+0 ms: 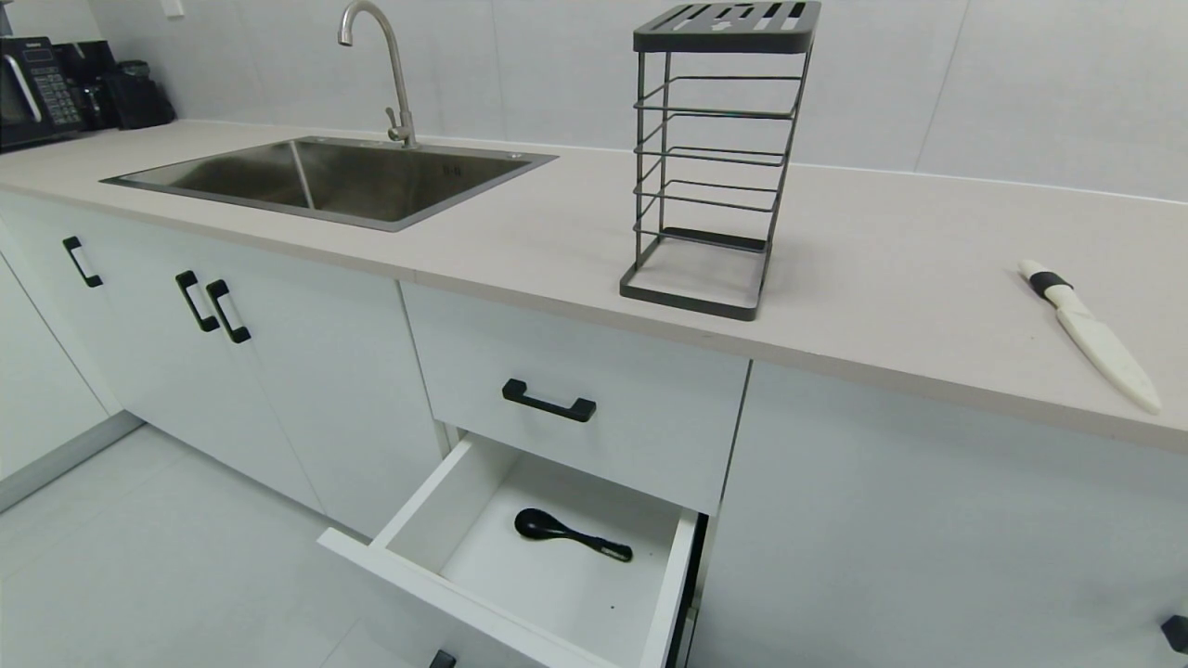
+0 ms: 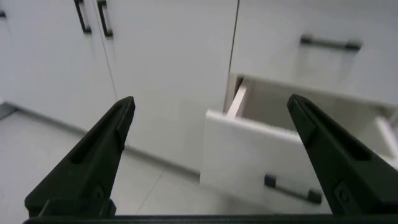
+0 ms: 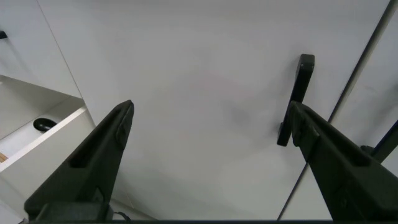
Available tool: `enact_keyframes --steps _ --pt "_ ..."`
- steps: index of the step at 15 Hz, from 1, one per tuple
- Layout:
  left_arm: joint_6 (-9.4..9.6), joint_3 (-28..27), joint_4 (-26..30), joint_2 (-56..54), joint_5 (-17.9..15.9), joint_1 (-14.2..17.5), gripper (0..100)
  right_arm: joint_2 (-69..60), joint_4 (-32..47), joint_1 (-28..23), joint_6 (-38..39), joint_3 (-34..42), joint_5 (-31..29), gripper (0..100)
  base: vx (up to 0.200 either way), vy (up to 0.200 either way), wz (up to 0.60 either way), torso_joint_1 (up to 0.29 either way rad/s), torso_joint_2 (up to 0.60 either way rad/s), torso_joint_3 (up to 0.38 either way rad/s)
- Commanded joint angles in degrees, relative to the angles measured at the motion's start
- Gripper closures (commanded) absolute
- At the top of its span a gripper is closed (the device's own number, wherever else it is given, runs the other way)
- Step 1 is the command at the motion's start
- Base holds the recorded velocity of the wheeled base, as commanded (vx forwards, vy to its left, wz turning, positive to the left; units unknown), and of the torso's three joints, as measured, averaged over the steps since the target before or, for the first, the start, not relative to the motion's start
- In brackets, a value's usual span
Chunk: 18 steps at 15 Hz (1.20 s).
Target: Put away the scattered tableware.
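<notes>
A white knife (image 1: 1091, 334) with a black band on its handle lies flat on the counter at the far right. A black spoon (image 1: 571, 535) rests inside the pulled-out lower drawer (image 1: 506, 603); its bowl end (image 3: 43, 124) peeks over the drawer side in the right wrist view. A black wire knife rack (image 1: 715, 158) stands upright mid-counter. My left gripper (image 2: 211, 109) is open, low in front of the cabinets, facing the open drawer (image 2: 261, 155). My right gripper (image 3: 211, 115) is open, close to a white cabinet door with a black handle (image 3: 297, 99).
A steel sink (image 1: 334, 176) with a tall faucet (image 1: 380, 65) sits at the counter's left. Black appliances (image 1: 56, 88) stand in the far left corner. The upper drawer (image 1: 575, 399) above the open one is closed. White cabinet doors line the front.
</notes>
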Motion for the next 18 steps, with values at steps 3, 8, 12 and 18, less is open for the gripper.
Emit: enact_keyframes --steps 3,8,12,18 --pt "-3.91 -11.05 -6.12 1.48 -0.50 0.45 0 -0.12 -0.03 0.09 0.01 0.02 0.06 0 0.000 0.000 0.00 0.000 0.00 0.000" --pt "-4.17 -16.50 6.62 10.97 -7.88 -0.25 0 -0.12 -0.03 0.09 0.01 0.02 0.06 0 0.000 0.000 0.00 0.000 0.00 0.000" --pt "-3.82 -16.24 13.56 23.28 -18.34 -0.51 0 -0.12 -0.03 0.09 0.01 0.02 0.06 0 0.000 0.000 0.00 0.000 0.00 0.000" --pt "-3.64 -15.97 13.83 38.39 -18.52 -5.00 0 -0.21 -0.03 0.09 0.01 0.02 0.06 0 0.000 0.000 0.00 0.000 0.00 0.000"
